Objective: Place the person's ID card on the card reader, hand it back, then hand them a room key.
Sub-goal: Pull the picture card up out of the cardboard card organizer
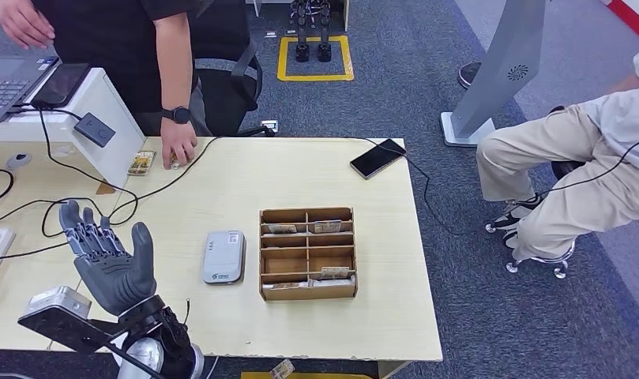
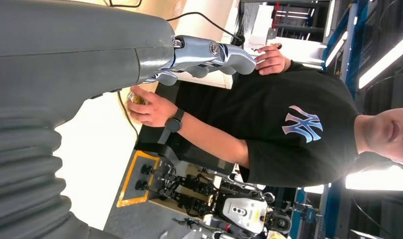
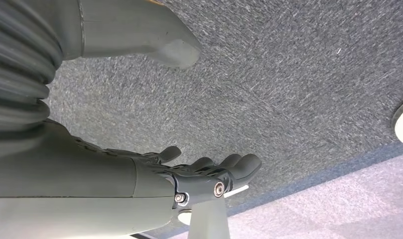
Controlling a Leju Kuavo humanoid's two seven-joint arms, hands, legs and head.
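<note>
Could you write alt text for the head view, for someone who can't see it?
The robot's left hand is raised open, palm toward the head camera, over a wooden table toward a standing person. On the table sit a grey card reader, a compartmented card box and a phone.

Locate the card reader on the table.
In the head view the card reader lies flat near the middle of the table, just left of the wooden divider box and to the right of the raised left hand.

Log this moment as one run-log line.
left hand: raised, palm toward the head camera, holds nothing | right hand: hanging over carpet, holds nothing | card reader: bare | person's hand: on table beside card
</note>
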